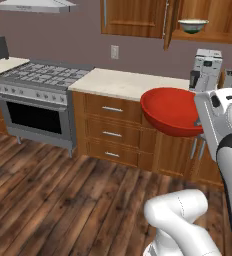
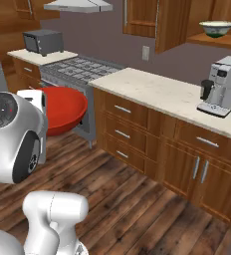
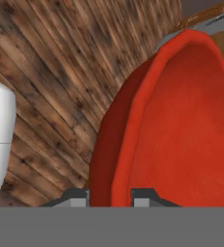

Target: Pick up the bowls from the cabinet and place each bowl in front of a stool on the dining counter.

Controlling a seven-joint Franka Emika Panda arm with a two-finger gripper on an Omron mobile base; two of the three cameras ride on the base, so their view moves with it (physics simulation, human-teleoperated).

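The gripper (image 3: 110,195) is clamping the rim of the red bowl (image 1: 172,111), carrying it in the air above the wooden floor (image 1: 63,185). The cream-white bowl (image 1: 193,25) is sitting on the cabinet (image 1: 208,20) shelf. Judging from this, the next move calls for driving to the dining counter and setting the red bowl before a stool.

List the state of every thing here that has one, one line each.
Red bowl: held off the floor, rim pinched.
Gripper: shut on the red bowl's rim.
White bowl: upright on the cabinet shelf.
Cabinet: door open.
Drawers: closed.
Oven door: closed.
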